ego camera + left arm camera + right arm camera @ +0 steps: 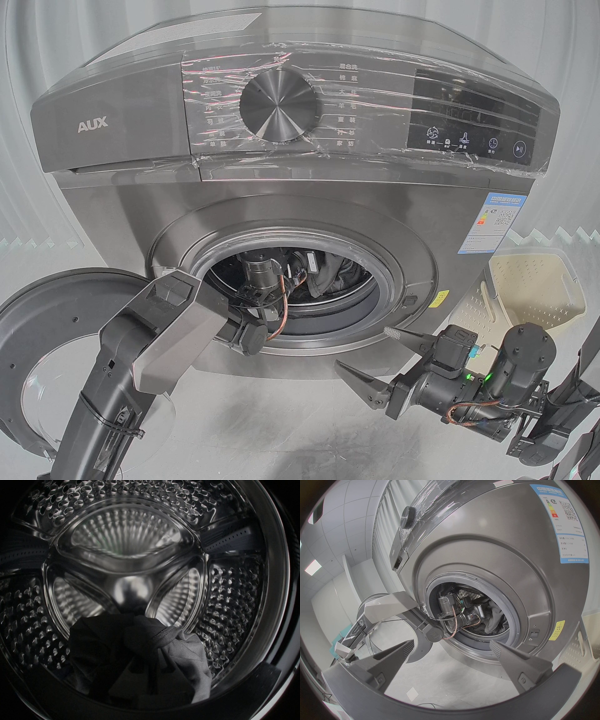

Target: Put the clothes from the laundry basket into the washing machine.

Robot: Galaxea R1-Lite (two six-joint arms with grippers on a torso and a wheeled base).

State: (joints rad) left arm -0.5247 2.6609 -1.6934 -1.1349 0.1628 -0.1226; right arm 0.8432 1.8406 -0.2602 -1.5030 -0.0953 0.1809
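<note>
The grey washing machine (125, 206) stands with its round door (56, 325) swung open to the left. My left arm goes through the opening, so my left gripper (309, 262) is inside the drum, holding a dark grey cloth (340, 275). In the left wrist view that cloth (181, 655) hangs bunched in the gripper's closed fingers. My right gripper (365, 349) hangs open and holds nothing, low in front of the machine, right of the opening. The cream laundry basket (565, 275) stands to the right of the machine; no clothes show in it.
The open door takes up the floor space at the left, behind my left arm. The basket (589, 636) stands close against the machine's right side. Bare light floor (281, 425) lies in front of the machine, and curtains hang behind it.
</note>
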